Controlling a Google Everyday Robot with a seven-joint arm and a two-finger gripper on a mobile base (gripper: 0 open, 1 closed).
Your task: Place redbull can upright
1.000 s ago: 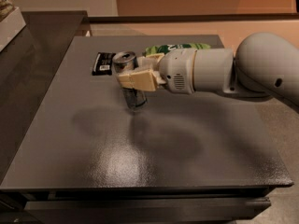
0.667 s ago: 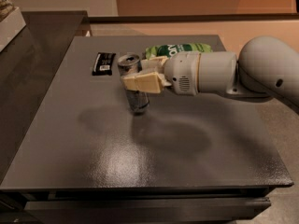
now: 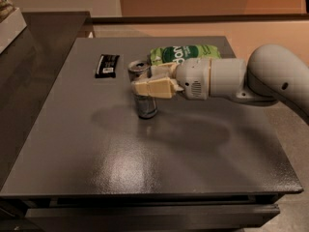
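Since the frame a second ago, we see the redbull can [image 3: 145, 105] and the gripper [image 3: 143, 79] that clasps it sit a little further right and nearer the camera, away from the black wrapper. We see the can standing upright in the rear middle part of the tabletop [image 3: 145, 173], its open silver top facing up and its lower end at the surface, with a dark shadow spreading out to the left of it. Whether the base rests fully on the surface we cannot tell.

We find the gripper pinching the can about its upper half: one cream finger [image 3: 153, 87] crosses the near side of the can, the other lies against its far side, so the jaws are closed on the can's body. The white wrist and arm [image 3: 217, 79] reach in level from the right edge of the view.

Just behind the gripper we see a green snack bag [image 3: 186, 53] lying flat near the rear edge. To the left of the can, apart from it, lies a small flat black wrapper [image 3: 106, 65].
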